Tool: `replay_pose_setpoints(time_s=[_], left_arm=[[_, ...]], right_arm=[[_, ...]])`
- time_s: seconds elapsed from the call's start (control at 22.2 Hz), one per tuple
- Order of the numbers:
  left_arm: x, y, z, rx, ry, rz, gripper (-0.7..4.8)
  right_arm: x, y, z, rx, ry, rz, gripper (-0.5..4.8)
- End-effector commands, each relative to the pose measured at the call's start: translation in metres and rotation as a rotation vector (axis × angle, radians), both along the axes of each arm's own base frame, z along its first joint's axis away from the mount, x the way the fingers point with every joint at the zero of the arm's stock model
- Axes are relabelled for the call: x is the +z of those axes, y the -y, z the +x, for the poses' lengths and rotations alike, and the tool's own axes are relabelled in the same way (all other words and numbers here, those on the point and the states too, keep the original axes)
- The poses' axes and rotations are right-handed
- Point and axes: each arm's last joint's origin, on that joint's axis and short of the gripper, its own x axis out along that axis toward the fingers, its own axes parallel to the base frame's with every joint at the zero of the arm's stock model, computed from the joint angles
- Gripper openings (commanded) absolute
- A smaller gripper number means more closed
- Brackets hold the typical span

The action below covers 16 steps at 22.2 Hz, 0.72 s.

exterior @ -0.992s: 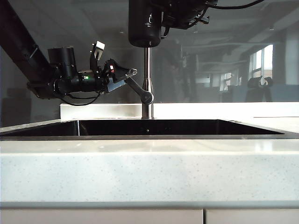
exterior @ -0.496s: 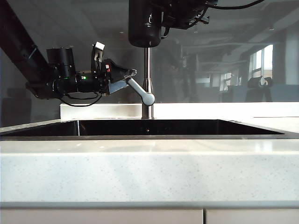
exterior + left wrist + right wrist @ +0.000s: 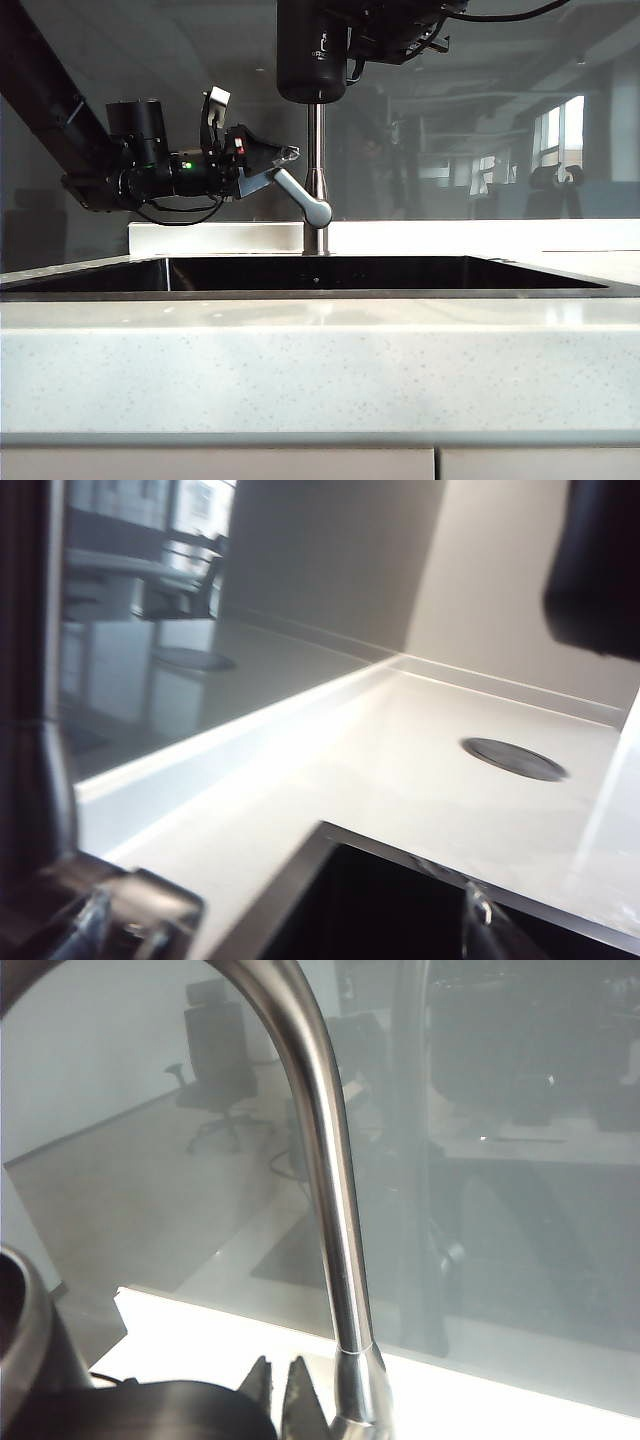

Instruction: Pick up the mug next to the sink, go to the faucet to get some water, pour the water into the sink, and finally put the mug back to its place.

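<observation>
The matte black mug (image 3: 311, 50) with small white lettering hangs at the top of the exterior view, over the slim steel faucet (image 3: 316, 180), clenched by its handle in the right tool (image 3: 278, 1388). The left tool (image 3: 283, 158), jaws spread, straddles the faucet's angled lever. Below, the wide sink (image 3: 300, 273) in the white table (image 3: 320, 350) looks dark inside.

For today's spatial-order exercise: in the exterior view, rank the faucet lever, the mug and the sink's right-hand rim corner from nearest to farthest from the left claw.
1. Faucet lever: at the left claw's tips, left of the pipe.
2. Mug: up and right, held high by the right claw over the pipe.
3. Sink's right-hand rim corner: far right, low.
</observation>
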Motion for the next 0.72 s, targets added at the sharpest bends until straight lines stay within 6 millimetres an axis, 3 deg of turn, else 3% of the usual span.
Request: replay_pose_setpoints(time_s=[0.05,0.32,0.72], left_arm=[[0.0055,-0.0023,0.0016,0.09,0.075,-0.007,4.79],[0.002,-0.0044,0.007,0.262,0.099,0.005,4.79],[-0.0043,-0.006,0.0093,0.283,0.062,0.043,4.79]], right_arm=[[0.0143,0.0006,-0.0049,0.002,0.059,0.029,-0.01],[0.0144,0.0004,-0.005,0.003,0.059,0.029,-0.01],[0.0144,0.0004,-0.005,0.003,0.059,0.029,-0.01]])
